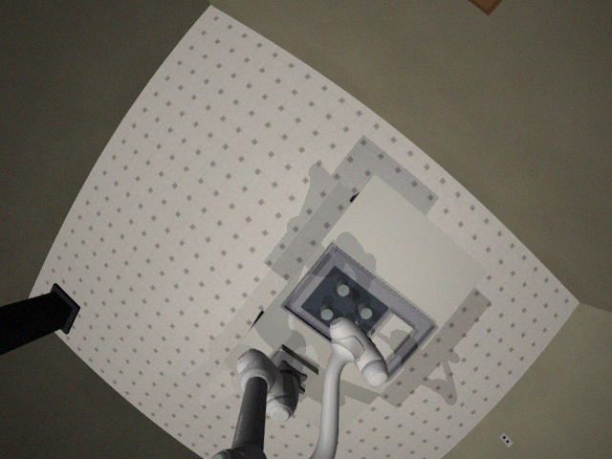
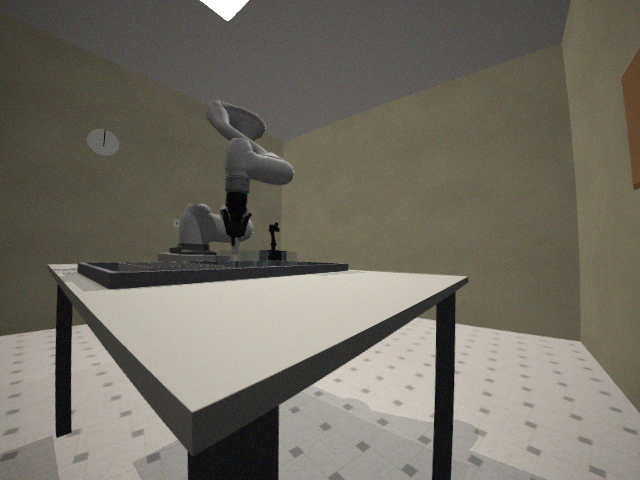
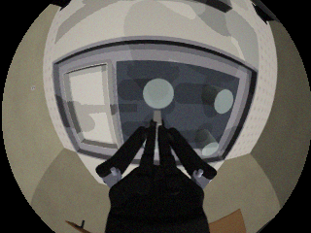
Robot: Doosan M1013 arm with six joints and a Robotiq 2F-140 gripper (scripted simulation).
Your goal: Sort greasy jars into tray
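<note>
My gripper (image 3: 156, 115) (image 2: 234, 241) points down and is shut on nothing, over the dark drying mat (image 3: 134, 127) (image 1: 315, 299). One jar (image 3: 158, 93) stands just ahead of the fingertips; contact cannot be told, and the arm hides it in the top view. Two jars, one (image 3: 224, 101) (image 1: 326, 314) at the side away from the tray and one (image 3: 210, 148) (image 1: 342, 290) toward the lower right of the wrist view, stand apart. A fourth jar (image 1: 365, 313) is mostly hidden behind the fingers in the wrist view. The pale tray (image 3: 113, 104) lies left of the mat there and shows no jar.
A raised grey-purple border (image 3: 170, 48) (image 1: 378, 278) (image 2: 155, 279) surrounds mat and tray. The arm (image 1: 349, 341) (image 2: 237, 165) covers part of the mat in the top view. A small black upright object (image 2: 273, 240) shows at the back. The table (image 2: 258, 320) extends outside the border.
</note>
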